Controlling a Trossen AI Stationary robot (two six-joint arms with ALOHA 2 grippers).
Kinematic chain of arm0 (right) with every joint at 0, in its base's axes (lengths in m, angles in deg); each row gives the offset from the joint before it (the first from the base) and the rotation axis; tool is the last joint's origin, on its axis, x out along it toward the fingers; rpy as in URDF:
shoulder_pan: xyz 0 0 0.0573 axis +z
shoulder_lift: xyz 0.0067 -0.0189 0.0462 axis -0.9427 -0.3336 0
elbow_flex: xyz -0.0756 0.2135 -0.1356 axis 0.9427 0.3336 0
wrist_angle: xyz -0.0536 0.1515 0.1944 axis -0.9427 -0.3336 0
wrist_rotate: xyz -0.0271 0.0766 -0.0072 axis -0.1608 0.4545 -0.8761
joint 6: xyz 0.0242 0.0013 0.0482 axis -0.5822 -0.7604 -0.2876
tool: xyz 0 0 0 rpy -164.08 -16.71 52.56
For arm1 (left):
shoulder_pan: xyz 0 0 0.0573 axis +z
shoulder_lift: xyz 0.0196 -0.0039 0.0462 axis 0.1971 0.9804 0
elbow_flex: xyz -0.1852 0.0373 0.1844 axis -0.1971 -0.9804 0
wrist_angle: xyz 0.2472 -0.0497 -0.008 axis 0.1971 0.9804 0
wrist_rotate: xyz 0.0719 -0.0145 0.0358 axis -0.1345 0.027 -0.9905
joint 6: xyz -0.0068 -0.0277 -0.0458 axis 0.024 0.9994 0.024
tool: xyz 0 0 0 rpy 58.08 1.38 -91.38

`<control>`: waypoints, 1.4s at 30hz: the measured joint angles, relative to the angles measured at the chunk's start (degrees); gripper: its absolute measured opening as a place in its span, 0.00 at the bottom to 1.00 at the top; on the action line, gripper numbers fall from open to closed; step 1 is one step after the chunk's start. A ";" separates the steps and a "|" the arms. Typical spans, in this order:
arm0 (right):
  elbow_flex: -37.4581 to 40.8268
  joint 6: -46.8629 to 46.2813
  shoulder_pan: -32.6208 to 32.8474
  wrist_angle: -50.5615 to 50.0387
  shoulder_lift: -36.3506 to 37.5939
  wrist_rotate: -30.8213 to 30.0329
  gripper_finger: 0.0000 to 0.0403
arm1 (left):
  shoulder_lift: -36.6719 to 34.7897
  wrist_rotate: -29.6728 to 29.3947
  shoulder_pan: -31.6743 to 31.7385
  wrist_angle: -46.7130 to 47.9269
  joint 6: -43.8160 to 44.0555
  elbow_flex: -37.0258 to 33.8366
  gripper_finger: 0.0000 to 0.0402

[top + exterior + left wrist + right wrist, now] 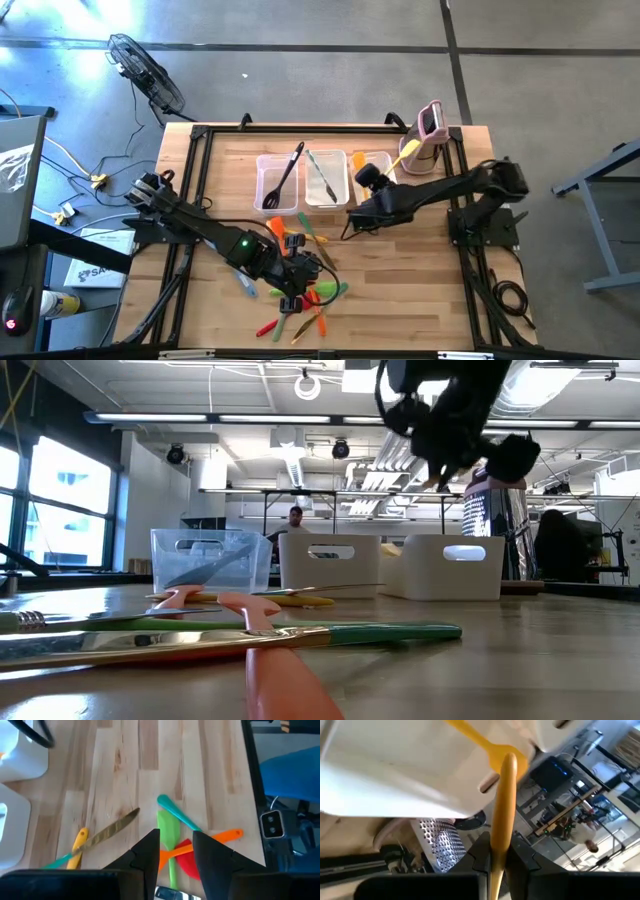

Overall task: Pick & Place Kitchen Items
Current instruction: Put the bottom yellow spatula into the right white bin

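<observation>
Yellow-handled utensil [501, 815] pinched upright between the right gripper's [499, 851] fingers, above the clear tubs [326, 180].
Most utensils lay heaped [305, 290] on the wooden table's [420, 280] front part; the left gripper [176, 851] hung well above them, fingers slightly parted astride a green spatula [168, 837] and an orange handle [220, 838], gripping nothing visibly.

Pale wood table [420, 300], smooth planks; clear glossy plastic tubs [327, 178] at upper centre; glossy plastic utensils [305, 300], one shiny metal-bladed knife [107, 831].
</observation>
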 joint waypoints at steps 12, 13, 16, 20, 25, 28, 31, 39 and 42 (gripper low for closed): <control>-0.02 3.55 -2.16 -1.10 -10.42 5.28 0.05 | 0.00 1.88 -0.02 -1.81 0.18 -1.72 0.28; -0.01 3.54 -2.08 -1.61 -10.68 5.84 0.05 | 0.00 1.88 -0.02 -1.81 0.18 -1.72 0.28; 0.00 4.21 -1.44 -1.81 -11.15 6.47 0.05 | 0.00 1.88 -0.02 -1.82 0.13 -1.72 0.28; -0.02 4.94 -0.69 -1.59 -11.10 7.35 0.05 | 0.00 1.88 -0.02 -1.81 -0.04 -1.72 0.28; -0.02 5.81 0.47 -1.49 -11.10 9.20 0.05 | 0.00 1.84 -0.02 -1.81 -0.04 -1.72 0.28; -0.02 6.96 0.92 -0.45 -11.10 9.30 0.05 | 0.00 1.84 -0.02 -1.84 -0.04 -1.72 0.28; -0.02 7.63 0.92 0.70 -11.10 9.39 0.05 | 0.00 1.41 -0.02 -1.91 -0.04 -1.72 0.28; -0.02 7.03 0.92 0.83 -11.10 11.38 0.06 | 0.00 0.79 -0.02 -1.96 -0.02 -1.74 0.28; -0.02 6.11 0.90 0.83 -11.10 12.69 0.07 | 0.00 0.79 -0.02 -1.96 -0.02 -1.74 0.28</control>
